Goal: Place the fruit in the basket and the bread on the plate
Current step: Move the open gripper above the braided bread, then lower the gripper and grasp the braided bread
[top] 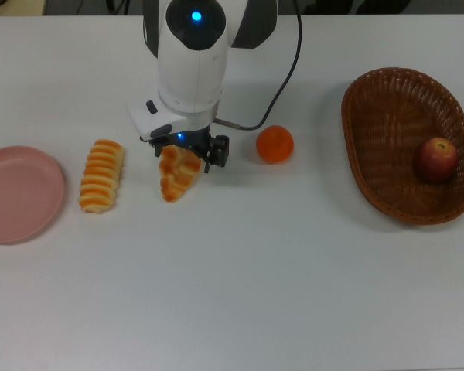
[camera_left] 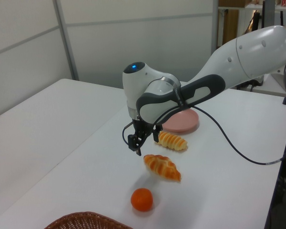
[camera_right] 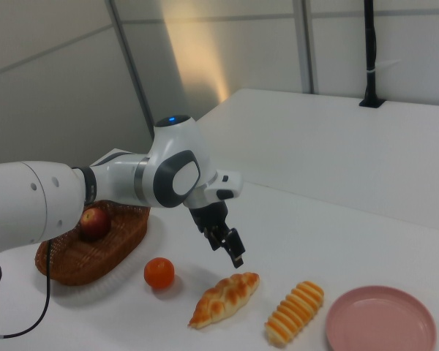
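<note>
The braided loaf (top: 178, 176) lies on the white table (top: 240, 294) left of centre in the top view, partly hidden at its upper end by the gripper (top: 187, 154), which hangs just above it; in the left view and the right view the gripper (camera_right: 230, 248) is clearly off the table and not touching the loaf (camera_right: 224, 298). Its fingers stand apart with nothing between them. The ridged roll (top: 101, 175) sits just to the loaf's left in the top view, and the pink plate (top: 19, 193) lies at the left edge, bare. The mandarin (top: 274, 144) rests on the table near the middle, well apart from the wicker basket (top: 387, 178) at the right, which already holds the apple (top: 436, 158). So one fruit seems to be done, and the step in hand looks like reaching for the braided loaf. The next move would call for lowering the fingers astride the loaf's narrow width, closing gently on its middle, then lifting and carrying it past the roll to the plate.
</note>
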{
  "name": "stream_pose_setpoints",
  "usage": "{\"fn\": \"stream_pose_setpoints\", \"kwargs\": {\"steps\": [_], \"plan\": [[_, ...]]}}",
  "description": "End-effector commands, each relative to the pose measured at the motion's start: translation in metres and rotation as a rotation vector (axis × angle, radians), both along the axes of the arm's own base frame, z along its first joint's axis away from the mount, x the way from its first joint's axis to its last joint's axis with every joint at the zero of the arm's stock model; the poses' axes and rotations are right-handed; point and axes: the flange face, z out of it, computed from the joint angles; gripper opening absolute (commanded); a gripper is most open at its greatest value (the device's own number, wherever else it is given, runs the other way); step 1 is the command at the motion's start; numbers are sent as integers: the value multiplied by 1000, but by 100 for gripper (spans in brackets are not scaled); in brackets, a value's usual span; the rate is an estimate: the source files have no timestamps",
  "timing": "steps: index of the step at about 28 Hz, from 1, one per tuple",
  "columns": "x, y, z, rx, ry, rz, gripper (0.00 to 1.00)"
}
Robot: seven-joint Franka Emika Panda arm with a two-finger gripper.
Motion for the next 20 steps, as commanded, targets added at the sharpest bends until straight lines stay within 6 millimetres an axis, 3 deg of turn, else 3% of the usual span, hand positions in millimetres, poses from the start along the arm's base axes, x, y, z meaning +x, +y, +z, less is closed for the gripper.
{"fn": "stream_pose_setpoints", "kwargs": {"steps": [1,10,17,20], "plan": [[-7,2,-5,35,-27,-213,100],[-23,6,-26,32,17,-261,100],[-35,4,-31,19,45,-166,100],[-37,-8,-31,17,55,-117,100]]}}
